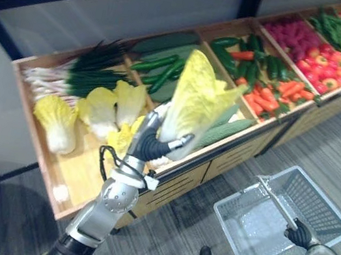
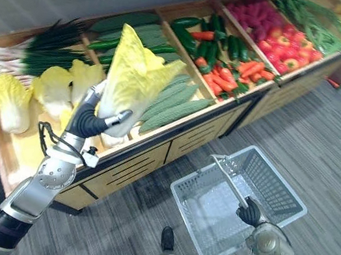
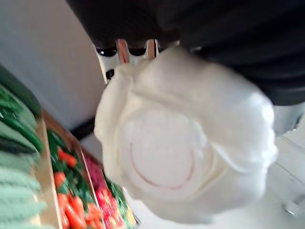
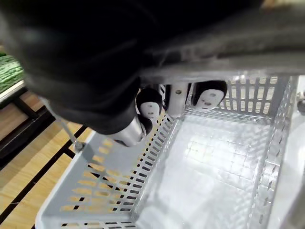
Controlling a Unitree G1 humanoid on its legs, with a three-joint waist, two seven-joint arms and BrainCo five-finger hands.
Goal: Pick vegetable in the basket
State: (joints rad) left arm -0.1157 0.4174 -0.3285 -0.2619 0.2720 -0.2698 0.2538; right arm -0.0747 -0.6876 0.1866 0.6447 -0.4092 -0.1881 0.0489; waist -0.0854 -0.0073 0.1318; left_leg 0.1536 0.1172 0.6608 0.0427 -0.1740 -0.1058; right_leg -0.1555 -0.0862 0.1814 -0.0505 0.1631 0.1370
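Produce section of a shop — identified by a sloped wooden display counter (image 1: 181, 177) divided into compartments, in which napa cabbages (image 1: 56, 122), green onions (image 1: 95, 68), cucumbers (image 1: 157, 69) and carrots (image 1: 265, 98) are sorted by kind; a grey plastic shopping basket (image 1: 323, 207) is seen before it.

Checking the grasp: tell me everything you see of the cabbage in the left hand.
The napa cabbage is a pale yellow-green head, crinkled leaves up, white stalk end down. The left hand is curled round its base, holding it upright over the wooden stand. Its cut base is round and pale. It is apart from the basket.
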